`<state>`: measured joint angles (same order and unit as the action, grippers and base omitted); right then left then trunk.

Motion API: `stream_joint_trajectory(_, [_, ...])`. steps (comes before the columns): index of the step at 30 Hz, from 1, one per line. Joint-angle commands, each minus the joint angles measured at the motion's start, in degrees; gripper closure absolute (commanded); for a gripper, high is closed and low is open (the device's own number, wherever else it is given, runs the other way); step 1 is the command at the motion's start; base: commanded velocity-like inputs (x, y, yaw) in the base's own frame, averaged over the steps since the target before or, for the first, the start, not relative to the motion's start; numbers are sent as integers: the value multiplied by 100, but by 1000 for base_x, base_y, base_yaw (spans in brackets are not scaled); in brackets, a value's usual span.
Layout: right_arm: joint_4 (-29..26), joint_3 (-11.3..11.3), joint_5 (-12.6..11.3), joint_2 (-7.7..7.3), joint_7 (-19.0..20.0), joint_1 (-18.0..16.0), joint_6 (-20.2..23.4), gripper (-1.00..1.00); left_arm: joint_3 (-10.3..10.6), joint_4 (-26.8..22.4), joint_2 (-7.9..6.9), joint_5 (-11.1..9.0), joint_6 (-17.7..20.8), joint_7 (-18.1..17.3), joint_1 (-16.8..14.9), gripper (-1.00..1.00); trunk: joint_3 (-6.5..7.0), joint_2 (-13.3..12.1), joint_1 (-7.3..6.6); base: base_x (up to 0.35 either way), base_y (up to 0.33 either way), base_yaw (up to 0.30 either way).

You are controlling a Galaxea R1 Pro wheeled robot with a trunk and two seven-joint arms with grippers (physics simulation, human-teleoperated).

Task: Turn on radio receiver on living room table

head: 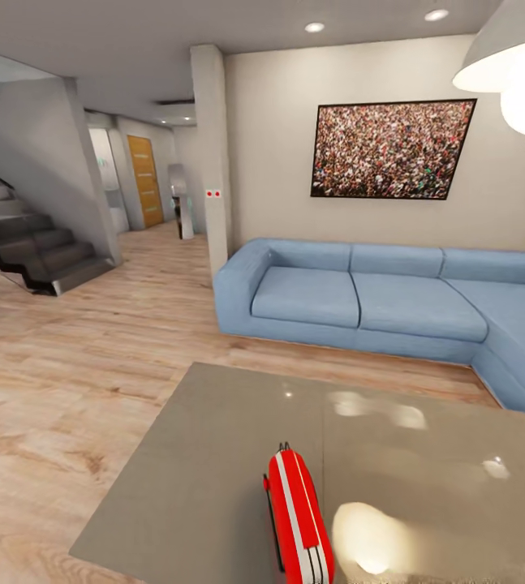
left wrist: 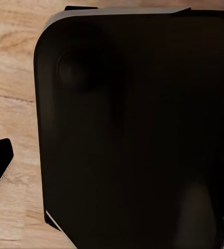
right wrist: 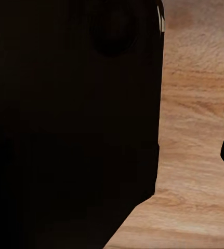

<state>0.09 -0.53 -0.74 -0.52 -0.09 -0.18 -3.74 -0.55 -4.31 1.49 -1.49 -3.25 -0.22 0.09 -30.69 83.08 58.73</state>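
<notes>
The red radio lies on the grey table before the blue sofa; whether either gripper's jaws are released or clenched, I cannot tell.

Low square surface fills the lower centre and right of the head frame, glossy grey-taupe top, one seam running front to back, lamp glare patches on the right half. Red radio receiver lies directly on it at bottom centre, just left of the seam, on its narrow edge, white-silver band up, dark strap along its left side. Surface stands on light wood plank floor.
</notes>
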Motion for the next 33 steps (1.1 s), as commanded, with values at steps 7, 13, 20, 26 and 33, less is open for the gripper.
stream_joint_trajectory(7, [0,0,3,0,0,0,-3,-100,-1,-3,5,0,-8,-3,0,-100,10,0,0,8,1,-175])
stream_joint_trajectory(13, [0,0,6,0,0,0,-4,-100,8,-1,8,13,-9,-4,0,-100,10,0,0,159,119,-29])
stream_joint_trajectory(20, [0,0,5,0,0,0,-4,-100,11,0,8,25,-13,-5,0,-100,10,0,0,258,172,-3])
stream_joint_trajectory(26, [0,0,-2,6,0,0,3,-100,11,0,1,14,-10,-5,0,-100,17,0,0,87,31,-76])
stream_joint_trajectory(33, [0,0,-5,8,0,0,5,-100,11,0,0,8,-9,-5,0,-100,40,0,0,7,3,-230])
